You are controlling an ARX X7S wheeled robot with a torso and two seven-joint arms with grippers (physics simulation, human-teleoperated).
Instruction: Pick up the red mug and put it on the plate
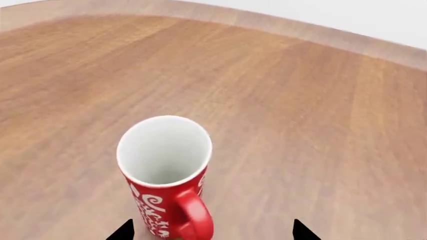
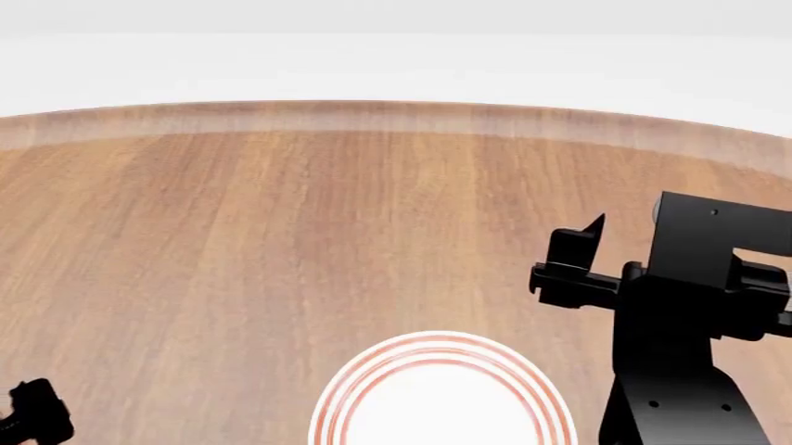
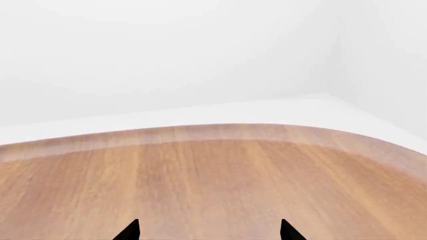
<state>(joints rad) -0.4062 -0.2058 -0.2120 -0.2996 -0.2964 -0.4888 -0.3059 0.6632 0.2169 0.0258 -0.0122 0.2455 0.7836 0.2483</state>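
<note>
In the left wrist view the red mug (image 1: 165, 175) stands upright on the wooden table, white inside, with a white scroll pattern and its red handle (image 1: 195, 217) facing the camera. My left gripper (image 1: 213, 234) is open; the mug's base and handle sit between the two tips, nearer one of them, and I cannot tell if it touches. The mug is out of the head view. The plate (image 2: 442, 345), white with red rings, lies at the table's near edge, cut off by the frame. My right gripper (image 2: 572, 255) hovers right of the plate, open and empty (image 3: 208, 232).
The wooden table (image 2: 310, 213) has a curved far edge against a white wall. A black part of my left arm (image 2: 35, 413) shows at the bottom left of the head view. No other mugs are in view.
</note>
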